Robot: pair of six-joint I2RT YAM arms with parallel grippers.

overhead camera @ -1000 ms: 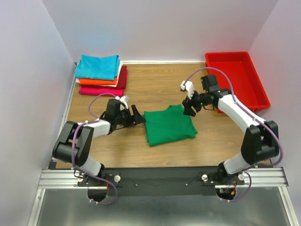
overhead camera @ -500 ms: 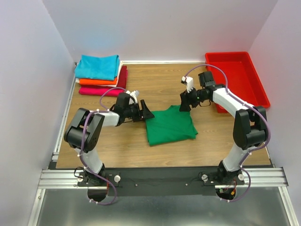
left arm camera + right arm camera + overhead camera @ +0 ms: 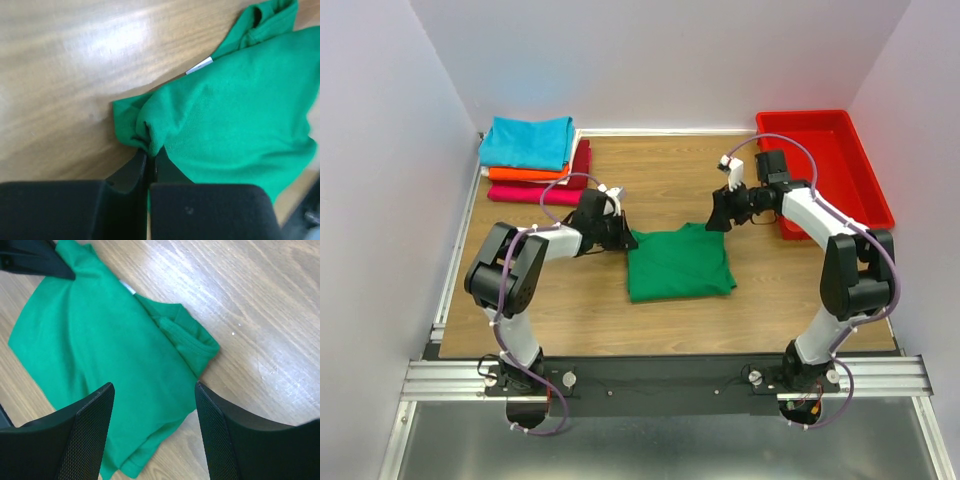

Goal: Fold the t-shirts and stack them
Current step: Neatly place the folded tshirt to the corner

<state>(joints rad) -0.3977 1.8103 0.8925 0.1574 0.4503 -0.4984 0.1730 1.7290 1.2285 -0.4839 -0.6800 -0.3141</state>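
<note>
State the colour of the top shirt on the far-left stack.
Turquoise; the top shirt shows best in the top external view.

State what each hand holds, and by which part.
The left hand pinches the green t-shirt by a bunched fold at its far left corner. The right hand is open, holding nothing.

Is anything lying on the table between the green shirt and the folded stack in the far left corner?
Nothing visible: only bare table separates the green t-shirt from the stack. The left gripper, pinching the shirt's corner, sits on that side.
</note>
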